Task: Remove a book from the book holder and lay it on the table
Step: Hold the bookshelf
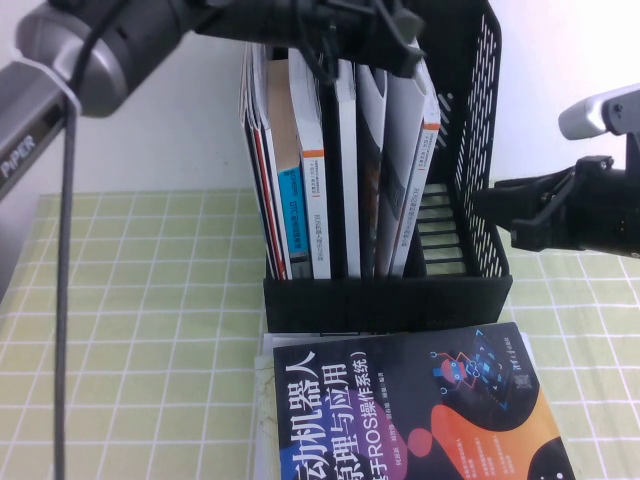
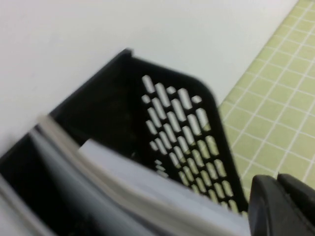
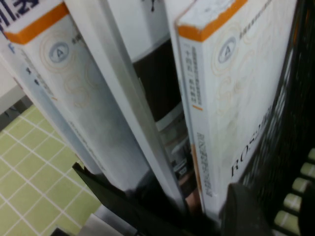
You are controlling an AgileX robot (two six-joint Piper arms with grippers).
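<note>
Book: upright in book holder, rightmost volume, leaning against neighbours; orange-edged spine visible in right wrist view. Right gripper: outside the holder's perforated right wall, level with the book, apart from it; fingers slightly parted, empty. Left gripper: above the holder's top, over the books; finger state cannot be told. Black-and-orange book: flat on table, before the holder.

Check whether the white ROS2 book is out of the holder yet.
Still in: the book stands upright in the holder, its orange-edged spine facing out.
</note>
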